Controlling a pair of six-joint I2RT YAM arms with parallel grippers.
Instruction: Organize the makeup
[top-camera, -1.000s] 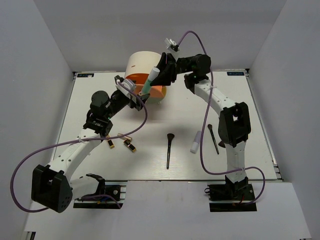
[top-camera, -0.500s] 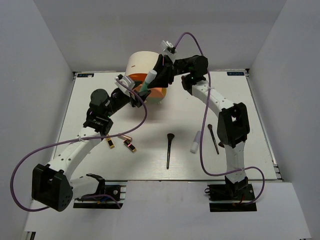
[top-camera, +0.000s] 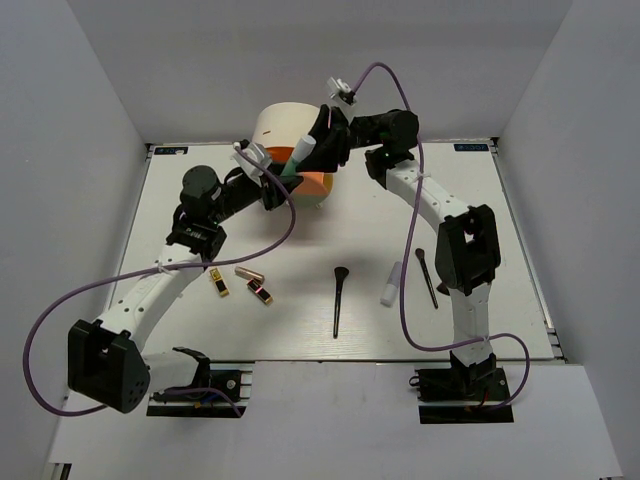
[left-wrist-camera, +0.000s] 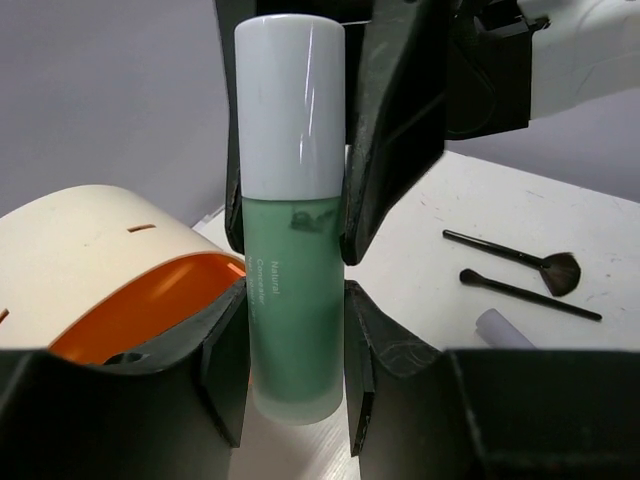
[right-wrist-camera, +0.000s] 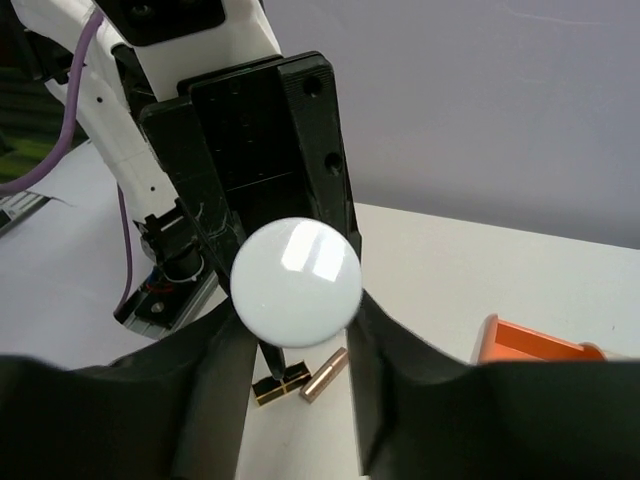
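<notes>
Green bottle (left-wrist-camera: 294, 250), one, clamped by my left claw (left-wrist-camera: 296, 305) and right claw (right-wrist-camera: 296, 335).
Table (top-camera: 300, 235): three lipsticks (top-camera: 249, 272), three brushes (top-camera: 339, 300), one tube (top-camera: 390, 284).

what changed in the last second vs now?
The left gripper pushed forward to the green bottle and narrowed its jaws around the lower body; a firm grip isn't certain yet. The right gripper still holds the bottle's upper part. The brushes, white tube and lipsticks on the table haven't moved.

A white desk (top-camera: 360, 235) sits boxed in by plain grey walls (top-camera: 80, 120), evenly lit from above.
</notes>
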